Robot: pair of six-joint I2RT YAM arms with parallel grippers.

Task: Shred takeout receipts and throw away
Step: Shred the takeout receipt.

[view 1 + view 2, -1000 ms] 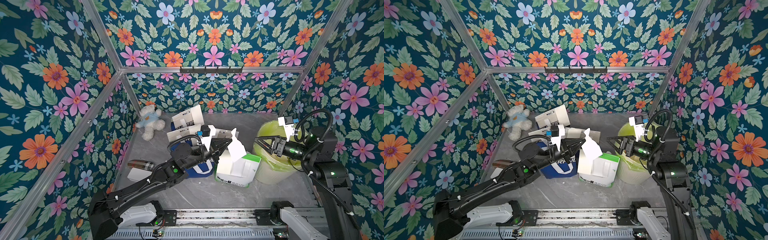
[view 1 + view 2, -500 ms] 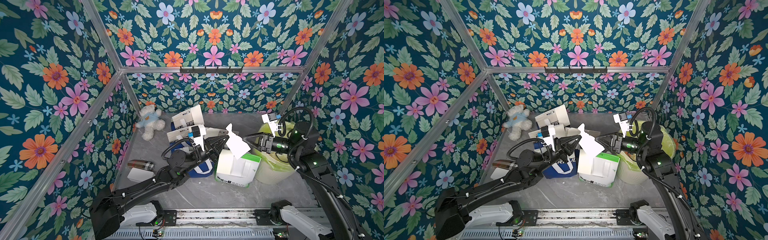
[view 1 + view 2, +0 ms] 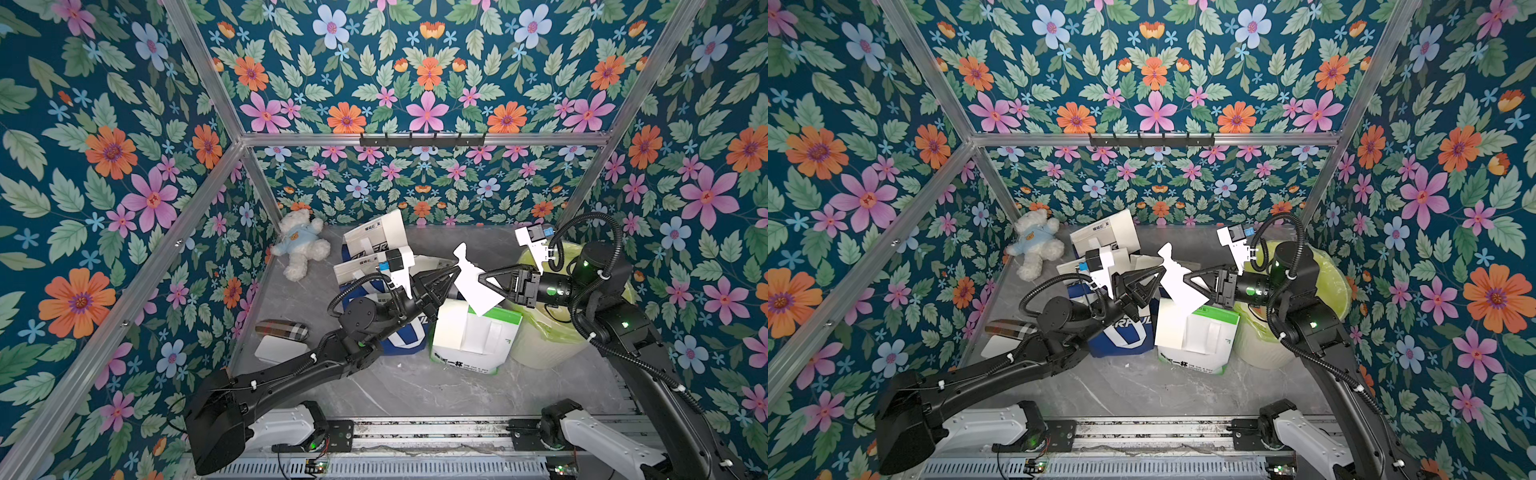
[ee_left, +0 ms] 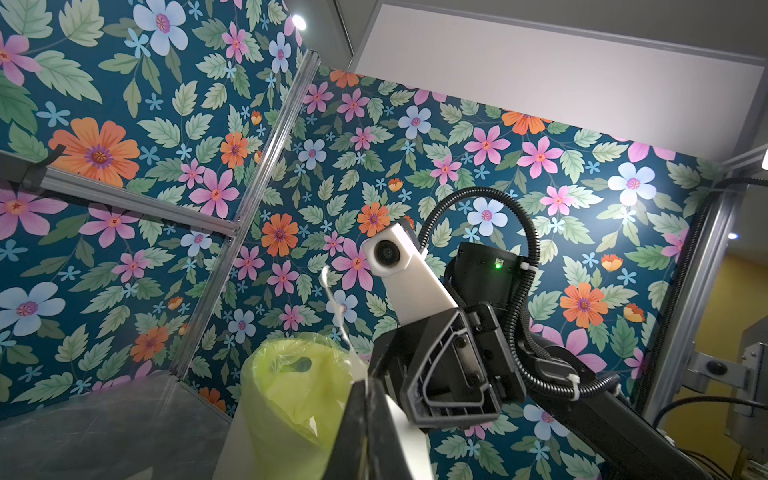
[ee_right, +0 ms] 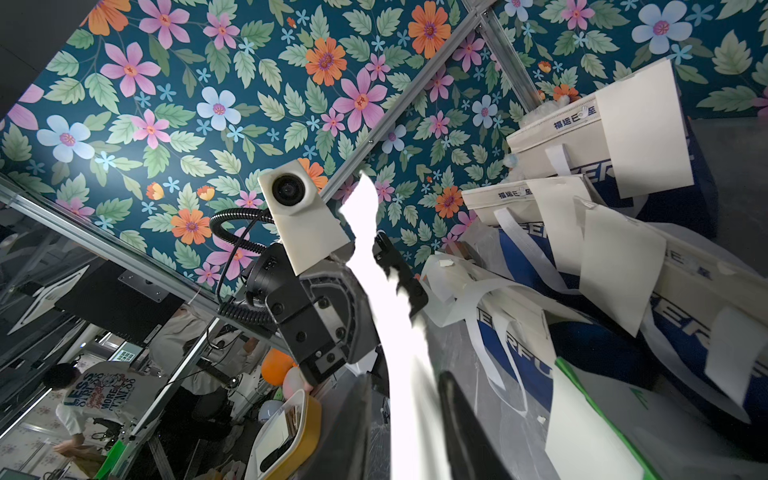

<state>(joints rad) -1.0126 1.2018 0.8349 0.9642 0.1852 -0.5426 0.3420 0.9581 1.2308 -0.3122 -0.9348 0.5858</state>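
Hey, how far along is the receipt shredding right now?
Done: the raised receipt already has a ragged torn edge; whether scraps sit in the yellow-lined bin cannot be seen. In hand: the left gripper is shut on it, and the right gripper straddles its other side. Left: whole slips on the bags remain to tear and bin.

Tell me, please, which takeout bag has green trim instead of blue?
The white bag nearest the yellow-lined bin; the other bags are blue and white.

White receipt point(image 3: 474, 286), ragged upper end, tilted, pinched aloft in midair.
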